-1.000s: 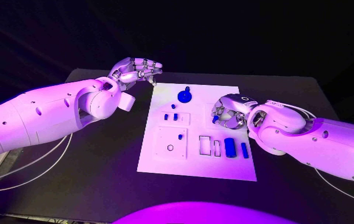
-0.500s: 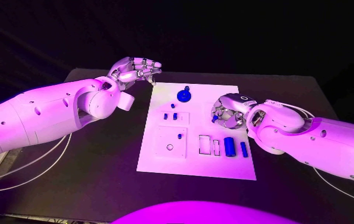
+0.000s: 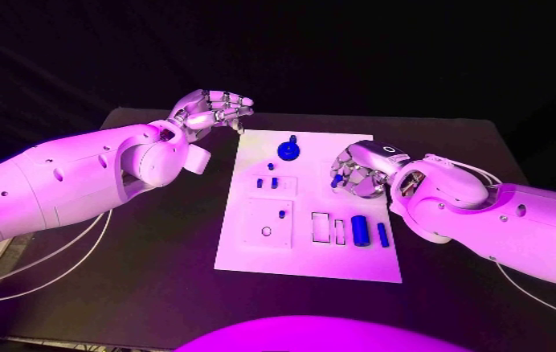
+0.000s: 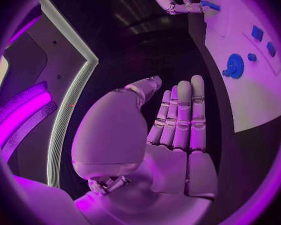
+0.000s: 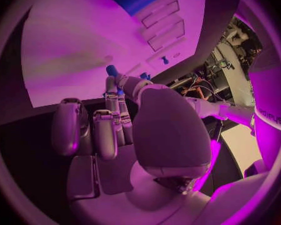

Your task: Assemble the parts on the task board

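Observation:
The white task board (image 3: 312, 264) lies in the middle of the black table. My right hand (image 3: 361, 171) hovers over the board's right side and pinches a small blue part (image 3: 337, 182) between thumb and a fingertip; the right wrist view shows that part (image 5: 112, 71) at the fingertips of the hand (image 5: 134, 130). My left hand (image 3: 214, 111) hangs by the board's far left corner, and in the left wrist view this hand (image 4: 172, 130) has its fingers stretched out with nothing in them. A round blue knob (image 3: 290, 151) stands at the far end of the board.
A blue cylinder (image 3: 361, 231) and a thin blue bar (image 3: 383, 235) lie on the board's near right. Two small blue pegs (image 3: 269, 183) stand in a raised block, another (image 3: 283, 214) stands below them. Black table (image 3: 151, 288) surrounds the board.
My right hand has risen slightly and drifted toward the far side of the board, still pinching the small blue part. The left hand has stayed in place.

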